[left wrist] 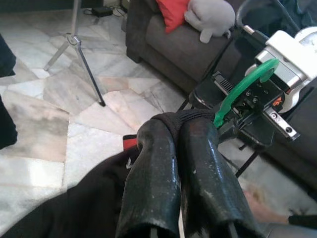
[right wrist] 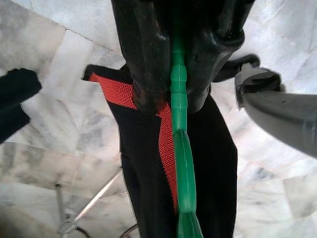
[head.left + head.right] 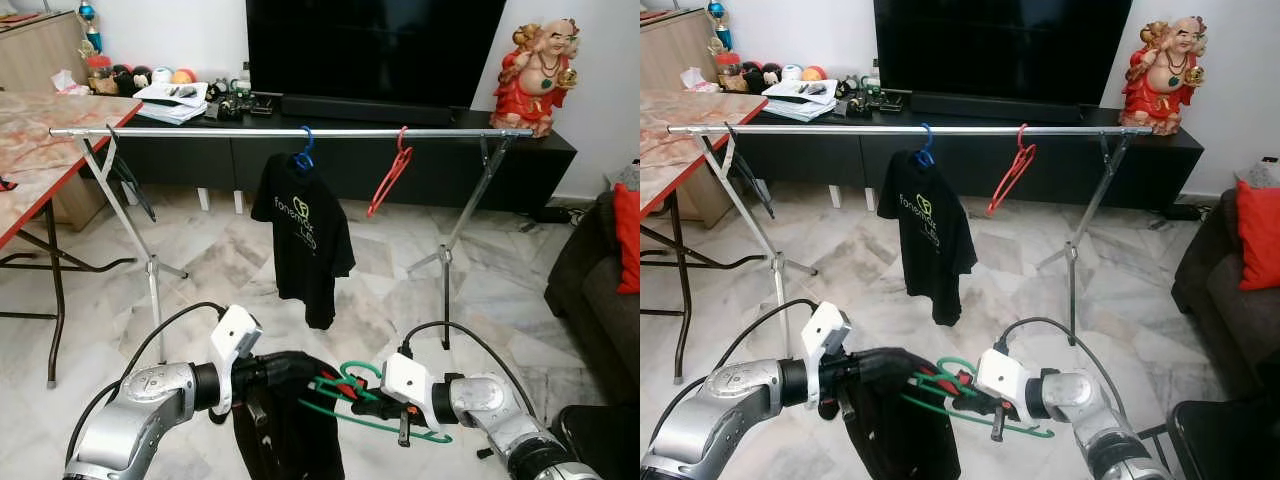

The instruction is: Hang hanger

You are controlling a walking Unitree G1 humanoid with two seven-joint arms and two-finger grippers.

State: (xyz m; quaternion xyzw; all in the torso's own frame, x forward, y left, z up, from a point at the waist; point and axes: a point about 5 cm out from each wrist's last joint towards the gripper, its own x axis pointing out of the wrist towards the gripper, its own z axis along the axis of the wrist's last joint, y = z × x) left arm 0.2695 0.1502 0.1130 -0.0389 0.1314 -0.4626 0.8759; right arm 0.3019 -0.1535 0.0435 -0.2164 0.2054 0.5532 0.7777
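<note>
Standing behind the robot here, facing the silver clothes rail [image 3: 290, 132] that runs across the room in front of the TV cabinet [image 3: 400, 150]. Both arms are up low in front of its body, well short of the rail. The right gripper [image 2: 173, 94] has its two black fingers pinched tight on a green hanger [image 3: 385, 410], the plastic running straight down between them in the wrist shot. The left gripper [image 1: 173, 134] is squeezed together on a bunch of a black garment [image 3: 285, 420], fingers touching with cloth wrapped over the tips. That garment droops down between the two arms, and there's a red strip [image 2: 166, 144] stitched on it right beside the green plastic. The hanger's hook end sits just beside the right gripper, and the two grippers are close together with the hanger between them.

Up on the rail, a black t-shirt [image 3: 305, 235] with a green logo hangs from a blue hanger [image 3: 303, 152] about midway along. A bare red hanger [image 3: 392, 175] hangs tilted a bit to the right of it. A red and gold laughing Buddha statue [image 3: 538, 75] sits on the cabinet past the rail's right end, and a folding table [image 3: 40, 150] stands by its left end. Marble floor [image 3: 220, 270] under everything.
</note>
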